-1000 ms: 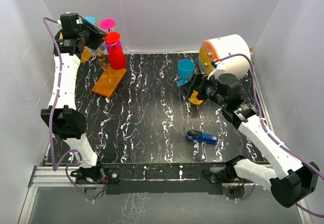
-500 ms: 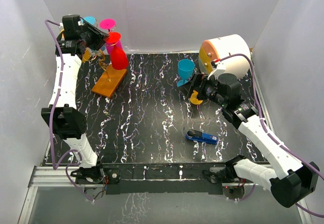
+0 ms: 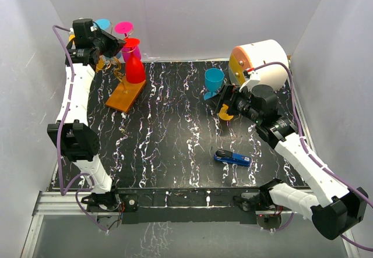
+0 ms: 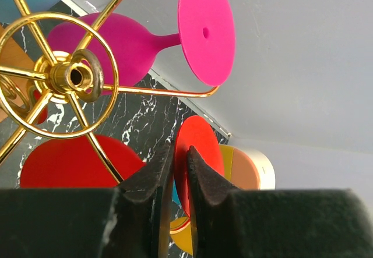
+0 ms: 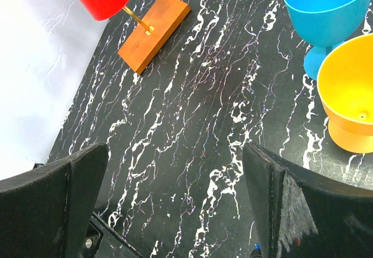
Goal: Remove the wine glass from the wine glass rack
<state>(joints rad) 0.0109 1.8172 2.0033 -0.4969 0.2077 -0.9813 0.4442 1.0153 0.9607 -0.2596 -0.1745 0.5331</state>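
Ahead of my left gripper (image 4: pixel 178 149), just past the tips: the flat round foot (image 4: pixel 200 131) of the red wine glass (image 4: pixel 64 168), its face turned partly toward me. The bowl sits below and left of the tips, hanging mouth-down from the wine glass rack (image 4: pixel 70 76). Glass not yet clear of the rack; a gold arm crosses in front of the bowl. Left jaws stand nearly together with only a thin slot between them, and red shows through the slot. The contact point is hidden behind my own fingers (image 4: pixel 145 191), so I cannot tell whether the pads bear on the glass.

Above the tips and to the left: rack hub and gold ring. A magenta glass (image 4: pixel 116 45) hangs on an arm up there, foot to the right.

Over on my right gripper (image 5: pixel 175 153): jaws spread wide, nothing between them, hovering over the black marbled table (image 5: pixel 204 124). Ahead and to its right stand a blue glass (image 5: pixel 326 13) and a yellow glass (image 5: pixel 349 95), mouths up, just beside each other. Ahead and to its left, well apart: the rack's orange base (image 5: pixel 154 31), with the red bowl above it.
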